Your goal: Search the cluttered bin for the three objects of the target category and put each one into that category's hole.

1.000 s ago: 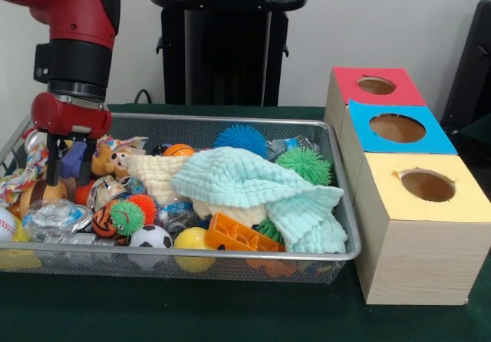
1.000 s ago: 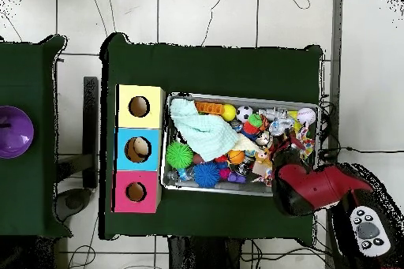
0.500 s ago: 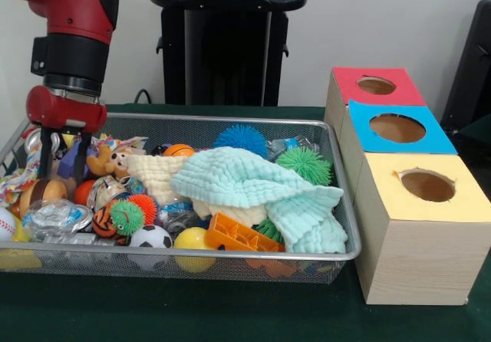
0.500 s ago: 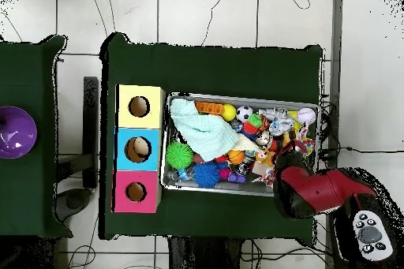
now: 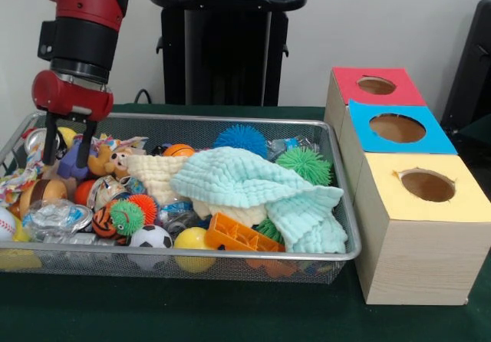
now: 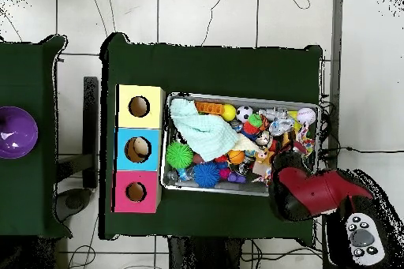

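Gripper (image 5: 65,150) raised since earlier | fingers spread, empty, over bin (image 5: 337,254) corner | no toy lifted; grasp pending

Boxes with holes: three, one red (image 5: 376,86), one blue (image 5: 397,128), one yellow (image 5: 426,186).
Wire bin (image 5: 230,256): one.
Spiky balls: four in plain sight, blue (image 5: 240,138), green (image 5: 304,163), orange (image 5: 143,206), small green (image 5: 126,217); perhaps more under the cloth.
Cloths: two, mint (image 5: 253,185) and cream (image 5: 156,175).
Soccer ball (image 5: 151,238): one.
Yellow ball (image 5: 192,240): one.
Orange plastic grid (image 5: 239,236): one.
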Robot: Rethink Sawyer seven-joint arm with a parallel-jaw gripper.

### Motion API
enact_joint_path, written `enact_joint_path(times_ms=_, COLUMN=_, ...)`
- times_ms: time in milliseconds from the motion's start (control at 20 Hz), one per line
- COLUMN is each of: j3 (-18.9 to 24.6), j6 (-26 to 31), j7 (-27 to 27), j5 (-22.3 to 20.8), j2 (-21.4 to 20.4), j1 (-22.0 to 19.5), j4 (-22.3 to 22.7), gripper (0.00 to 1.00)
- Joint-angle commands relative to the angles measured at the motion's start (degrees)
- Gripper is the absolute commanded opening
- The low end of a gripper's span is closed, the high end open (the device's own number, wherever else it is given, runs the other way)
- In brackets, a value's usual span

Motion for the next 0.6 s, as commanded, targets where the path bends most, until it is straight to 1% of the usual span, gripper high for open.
enact_joint_path(times_ms=50, j3=2.9, j6=0.1, j7=8.0, j5=0.5, j2=1.2, j1=-0.8, j4=1.2, gripper=1.0)
enact_joint_path(times_ms=200, j3=3.1, j6=0.3, j7=7.9, j5=0.3, j2=1.6, j1=-1.1, j4=0.8, gripper=1.0)
enact_joint_path(times_ms=300, j3=2.7, j6=-0.7, j7=7.9, j5=0.3, j2=2.6, j1=-1.1, j4=0.1, gripper=1.0)
enact_joint_path(times_ms=600, j3=4.5, j6=0.2, j7=7.5, j5=-0.7, j2=6.1, j1=-3.2, j4=-2.4, gripper=1.0)
